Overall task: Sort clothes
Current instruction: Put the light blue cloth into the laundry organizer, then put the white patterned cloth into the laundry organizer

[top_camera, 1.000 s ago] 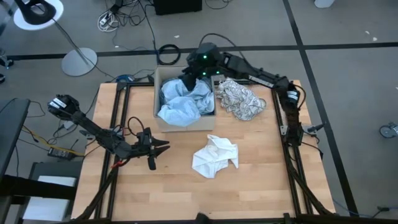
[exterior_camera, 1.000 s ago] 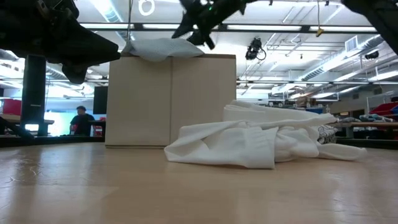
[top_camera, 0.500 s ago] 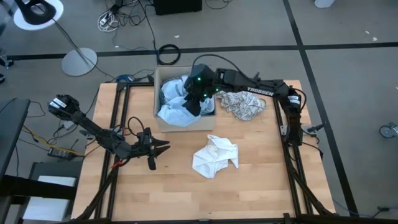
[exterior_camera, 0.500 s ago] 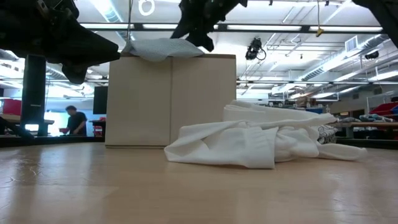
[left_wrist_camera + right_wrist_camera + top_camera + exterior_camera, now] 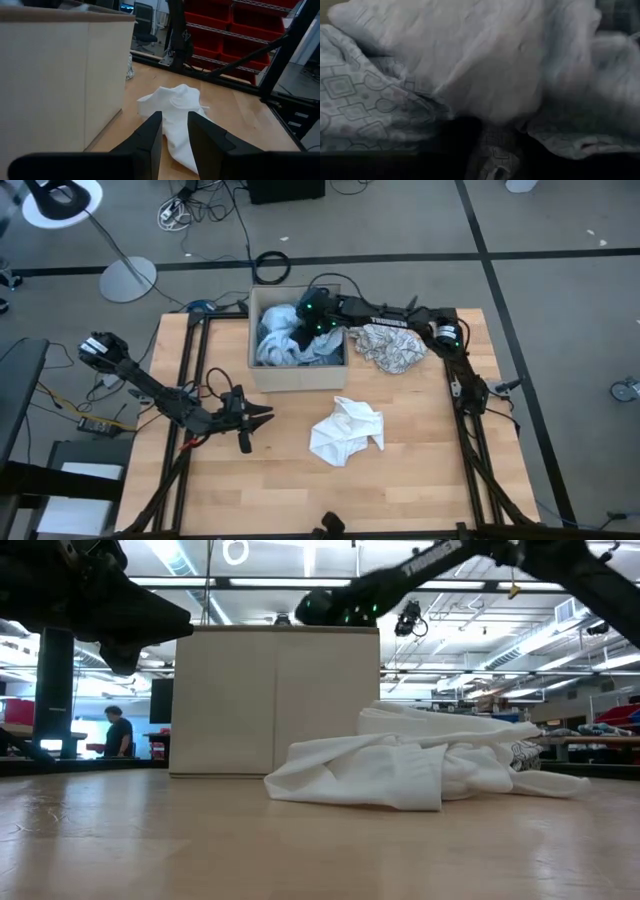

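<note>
We are reaching our right hand (image 5: 303,332) down into the cardboard box (image 5: 296,376), buried among the light blue clothes (image 5: 272,350); it is partly open. Our left hand (image 5: 262,415) is waiting slightly parted above the worktop (image 5: 400,470), near the white garment (image 5: 345,430), while the patterned garment (image 5: 392,345) is lying beside the box.

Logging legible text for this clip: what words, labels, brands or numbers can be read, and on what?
"TROSSEN": white lettering on the right arm, reaching over the cardboard box; small in the high view, partly readable on the same arm in the low view.
Nothing readable on the box, the white garment, the patterned garment or the left arm.
Red bins behind: no text readable.
</note>
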